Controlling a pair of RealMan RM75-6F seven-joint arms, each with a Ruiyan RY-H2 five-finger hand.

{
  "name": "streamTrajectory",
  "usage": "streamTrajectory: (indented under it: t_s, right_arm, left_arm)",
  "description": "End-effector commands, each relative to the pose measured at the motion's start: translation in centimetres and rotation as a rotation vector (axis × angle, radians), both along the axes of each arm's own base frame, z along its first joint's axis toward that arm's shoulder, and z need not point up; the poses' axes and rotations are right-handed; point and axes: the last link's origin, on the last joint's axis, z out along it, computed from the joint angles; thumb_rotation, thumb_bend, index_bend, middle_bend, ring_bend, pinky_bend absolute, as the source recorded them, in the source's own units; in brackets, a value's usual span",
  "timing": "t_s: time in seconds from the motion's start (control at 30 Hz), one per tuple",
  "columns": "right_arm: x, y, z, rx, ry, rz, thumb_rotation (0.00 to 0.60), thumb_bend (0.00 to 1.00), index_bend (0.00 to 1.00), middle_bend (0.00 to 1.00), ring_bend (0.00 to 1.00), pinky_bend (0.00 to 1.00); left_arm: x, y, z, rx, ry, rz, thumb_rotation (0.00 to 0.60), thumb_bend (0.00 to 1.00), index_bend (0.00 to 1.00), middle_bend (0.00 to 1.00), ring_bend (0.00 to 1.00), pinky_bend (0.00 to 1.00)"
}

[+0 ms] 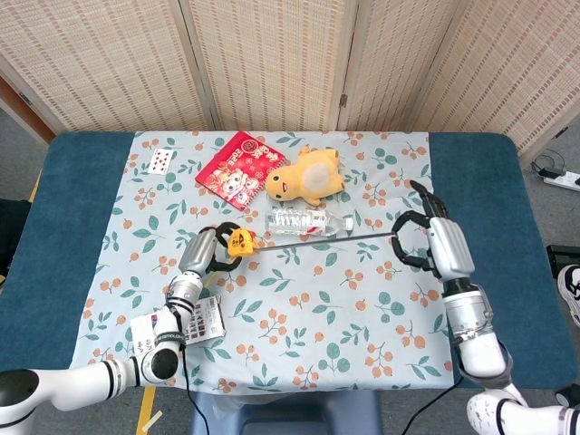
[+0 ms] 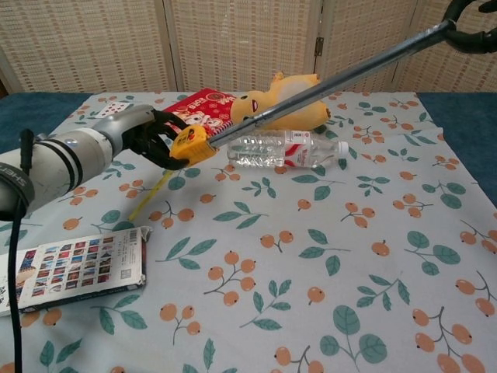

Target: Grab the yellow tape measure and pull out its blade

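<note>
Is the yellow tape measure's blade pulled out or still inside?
Out: the blade stretches from the tape measure in the left hand to the right hand.

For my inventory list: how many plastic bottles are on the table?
1. The plastic bottle lies on its side on the flowered cloth, just in front of the yellow plush toy, beyond the pulled-out tape blade. No other shows.

- Few words, brand names or numbers are legible anywhere.
- The playing card (image 1: 159,160) shows red pips, too small to count.
- The red packet (image 1: 237,169) carries cartoon art and printed characters.
</note>
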Motion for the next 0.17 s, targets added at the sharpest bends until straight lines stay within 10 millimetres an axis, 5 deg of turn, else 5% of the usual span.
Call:
streamTrajectory:
  t_s: [0.03,0.17]
  right_arm:
    - [-0.55,0.40,1.22,-0.012,-0.014,-0.006,0.600,0.54,0.63,0.07,0.00,0.00]
    - [-1.10,0.66,2.13,-0.027,-0.025,-0.014,0.600,0.54,0.63,0.07,0.00,0.00]
  left_arm:
    - [-0.55,0.13,0.13,0.001,0.011,0.004,0.600,0.39,0.53,0.47,0.43,0.15]
    - [-1.18,0.34,0.35,0.006,0.010,0.017,0.600,0.39,0.53,0.47,0.43,0.15]
